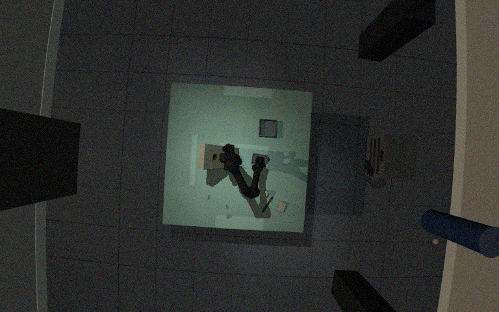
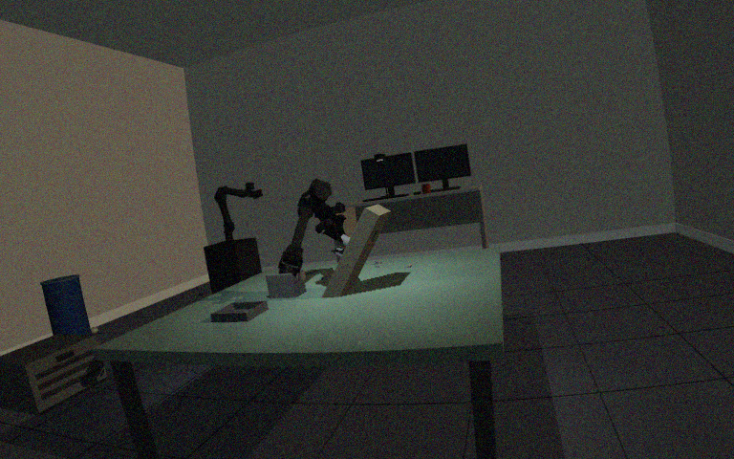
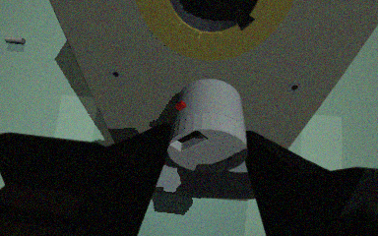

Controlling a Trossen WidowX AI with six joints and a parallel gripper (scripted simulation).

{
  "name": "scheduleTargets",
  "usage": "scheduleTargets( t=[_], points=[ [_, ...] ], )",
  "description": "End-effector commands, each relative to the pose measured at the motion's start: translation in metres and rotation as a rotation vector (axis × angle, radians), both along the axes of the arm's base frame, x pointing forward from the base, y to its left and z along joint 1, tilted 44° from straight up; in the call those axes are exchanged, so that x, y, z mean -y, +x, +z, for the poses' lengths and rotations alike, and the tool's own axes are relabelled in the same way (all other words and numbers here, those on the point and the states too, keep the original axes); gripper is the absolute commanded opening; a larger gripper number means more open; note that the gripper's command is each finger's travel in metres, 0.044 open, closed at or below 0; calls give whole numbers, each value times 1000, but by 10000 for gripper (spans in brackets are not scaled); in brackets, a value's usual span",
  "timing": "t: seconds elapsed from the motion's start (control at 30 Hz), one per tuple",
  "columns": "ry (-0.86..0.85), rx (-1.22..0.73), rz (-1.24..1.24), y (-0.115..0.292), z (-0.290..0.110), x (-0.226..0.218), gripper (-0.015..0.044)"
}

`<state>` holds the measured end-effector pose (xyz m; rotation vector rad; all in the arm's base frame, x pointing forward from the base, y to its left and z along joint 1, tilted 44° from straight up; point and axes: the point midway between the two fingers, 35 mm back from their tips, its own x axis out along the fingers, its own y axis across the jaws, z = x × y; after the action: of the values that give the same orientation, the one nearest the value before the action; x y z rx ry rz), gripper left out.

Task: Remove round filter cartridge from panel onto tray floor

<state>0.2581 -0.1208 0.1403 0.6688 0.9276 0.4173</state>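
We see arm (image 2: pixel 303 227) bent, reaching forward and down to tilted service panel (image 2: pixel 356 249). Gripper (image 3: pixel 209 143) clamped on filter cartridge (image 3: pixel 212 123), which stands proud of panel face below yellow-ringed hole (image 3: pixel 217 10).

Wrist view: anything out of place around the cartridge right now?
Yes. The filter cartridge is already out of the service panel; its yellow-ringed socket gapes dark and vacant above. The gripper is shut on the cartridge's sides, clear of the tray. Nothing looks damaged.
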Motion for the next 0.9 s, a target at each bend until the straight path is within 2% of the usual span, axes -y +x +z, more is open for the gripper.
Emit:
scheduleTargets(
  t=[0.0,0.37,0.87],
  points=[
    [-26,13,-22,-8,15,19,0],
    [-55,23,-63,-41,50,51,0],
    [-29,12,-22,-31,11,90,0]
  ],
)
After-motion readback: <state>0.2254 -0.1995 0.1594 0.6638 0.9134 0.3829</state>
